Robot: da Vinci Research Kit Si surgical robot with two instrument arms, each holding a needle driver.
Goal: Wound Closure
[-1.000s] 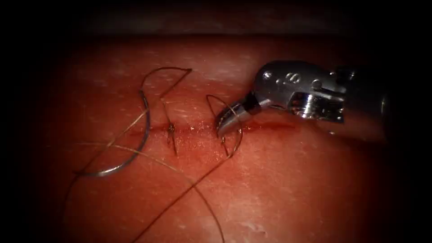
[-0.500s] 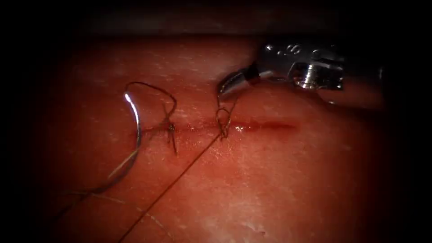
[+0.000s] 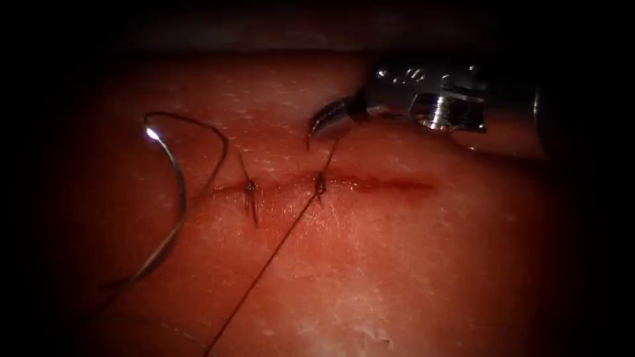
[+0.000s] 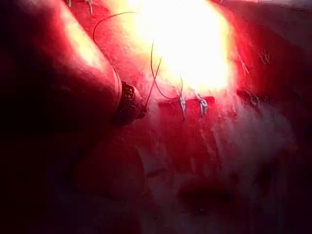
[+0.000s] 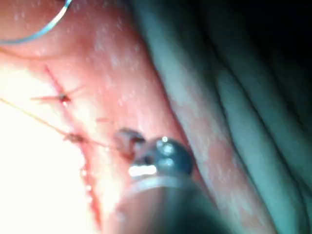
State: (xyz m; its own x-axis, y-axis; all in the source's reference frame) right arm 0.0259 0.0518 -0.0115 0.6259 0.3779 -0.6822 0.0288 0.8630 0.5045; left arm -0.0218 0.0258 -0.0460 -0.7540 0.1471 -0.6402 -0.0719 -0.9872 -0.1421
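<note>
The needle (image 3: 173, 198) hangs above the tissue (image 3: 397, 264), left of the cut (image 3: 344, 184), well apart from my right claw (image 3: 325, 119); that claw is closed on the thread (image 3: 329, 160), just above the second knot (image 3: 320, 186); the strand runs taut.

The right arm's tool (image 3: 324, 122) hung just behind the cut (image 3: 331, 184), its fingers (image 3: 331, 116) closed on the thread (image 3: 329, 155), which ran down to a knot (image 3: 320, 185) on the cut and on across the tissue (image 3: 397, 264) toward the front left. A second knot (image 3: 251, 190) sat on the cut just left of the first. Well to the left of both, the needle (image 3: 173, 198) hung above the tissue beside the cut's left end, more thread looping behind it, apart from the tool.
</note>
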